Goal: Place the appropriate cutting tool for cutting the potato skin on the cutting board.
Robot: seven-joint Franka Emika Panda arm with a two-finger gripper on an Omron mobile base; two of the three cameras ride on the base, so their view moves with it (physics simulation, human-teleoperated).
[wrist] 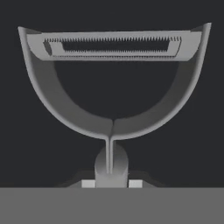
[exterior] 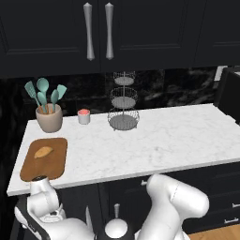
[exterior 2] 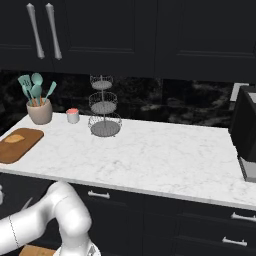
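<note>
A: Start with the biggest thing. What carries everything?

B: The marble bench [exterior: 154, 140], running under dark cabinets. The arm is folded low in front of it, below the edge, so the hand sits down by the cabinet fronts rather than over the work surface.

A: And the cutting board?

B: The cutting board [exterior: 51, 166] lies flat at the bench's left end, near the front edge, probably within easy reach for a drop-off. The potato [exterior: 43, 152] rests on its far half, leaving the near half bare, which looks like the sensible landing spot.

A: Anything near it?

B: A crock [exterior: 49, 119] of teal spatulas [exterior: 43, 93] stands just behind the board, with a small cup [exterior: 84, 116] and a 3-tier wire stand [exterior: 123, 105] further right.

A: Where's the peeler?

B: The peeler [wrist: 111, 87] is in the hand, its loop head and slotted blade pointing away from the camera against a dark background.

A: So the grip is firm?

B: The fingers [wrist: 88, 183] look closed tight on the handle, 1 pale tip on each side at its base. I judge the carry up to the board remains.
</note>
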